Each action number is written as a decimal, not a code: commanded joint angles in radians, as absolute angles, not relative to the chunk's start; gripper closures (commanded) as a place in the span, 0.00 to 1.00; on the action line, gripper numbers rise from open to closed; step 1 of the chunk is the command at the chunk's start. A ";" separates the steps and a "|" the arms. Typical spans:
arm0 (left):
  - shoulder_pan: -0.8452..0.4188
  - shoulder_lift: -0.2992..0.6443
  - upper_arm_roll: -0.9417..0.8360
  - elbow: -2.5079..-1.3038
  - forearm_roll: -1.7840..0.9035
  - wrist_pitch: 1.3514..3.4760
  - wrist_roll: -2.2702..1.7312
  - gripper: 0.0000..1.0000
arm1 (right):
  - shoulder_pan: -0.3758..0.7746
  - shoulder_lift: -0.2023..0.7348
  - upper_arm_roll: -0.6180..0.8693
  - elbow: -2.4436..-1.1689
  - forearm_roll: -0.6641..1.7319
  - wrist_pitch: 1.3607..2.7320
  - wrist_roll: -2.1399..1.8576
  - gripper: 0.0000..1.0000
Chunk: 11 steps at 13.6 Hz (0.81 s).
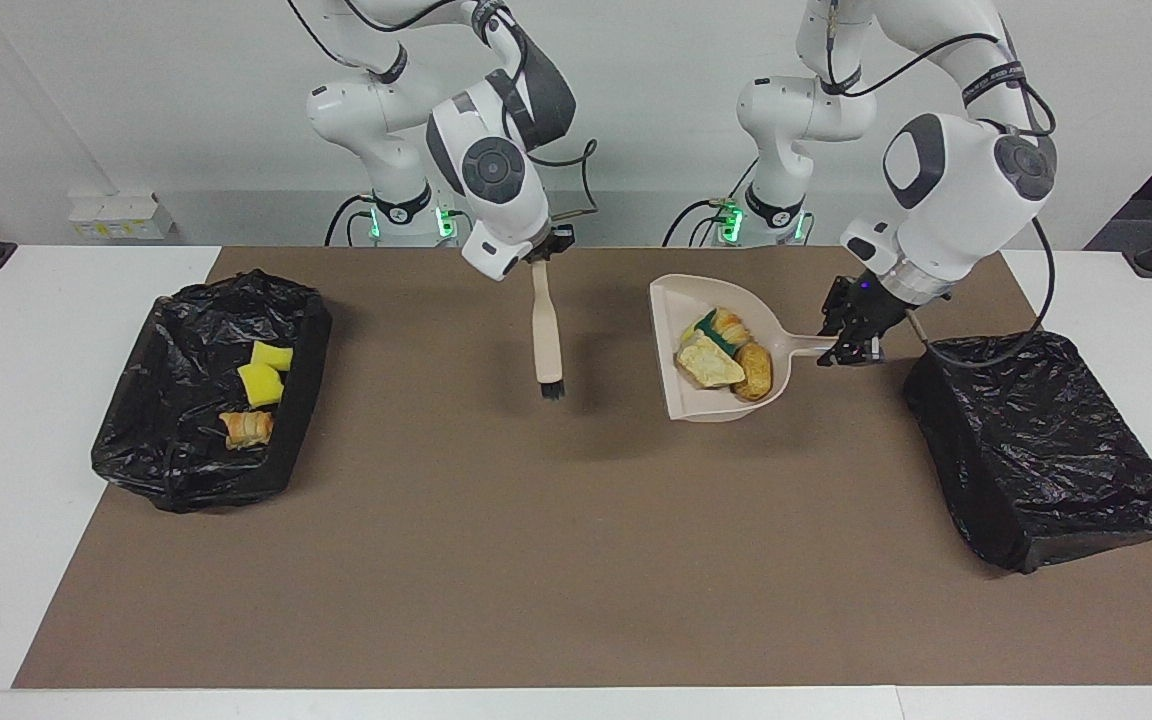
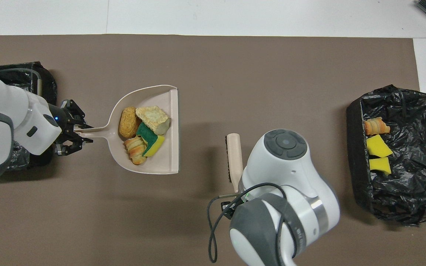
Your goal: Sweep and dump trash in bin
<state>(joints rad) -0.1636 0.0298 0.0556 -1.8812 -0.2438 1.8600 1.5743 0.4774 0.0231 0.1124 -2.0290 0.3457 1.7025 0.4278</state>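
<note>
Both arms wore glossy white shells with dark grey bands at the joints and round grey caps bearing ringed buttons. Thin black cables looped loosely along the links, strapped on by black bands with pale lettering. Green lights glowed at the bases. The fingers were black.

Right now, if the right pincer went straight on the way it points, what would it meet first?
The right pincer points down, shut on the brush handle, bristles hanging lowest. Going straight on, the bristles would likely meet the bare brown mat first; their height above it is unclear.
</note>
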 commanded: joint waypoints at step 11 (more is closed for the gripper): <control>0.155 0.109 0.048 -1.671 -0.029 1.729 1.774 1.00 | 0.666 0.101 0.118 -2.148 0.402 1.924 0.600 1.00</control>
<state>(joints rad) 0.0953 0.0809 0.0581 -1.7308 -0.0435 1.7749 1.6919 0.6604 0.1062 0.1182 -2.1243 0.3811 1.8873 0.6119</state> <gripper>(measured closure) 0.687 0.731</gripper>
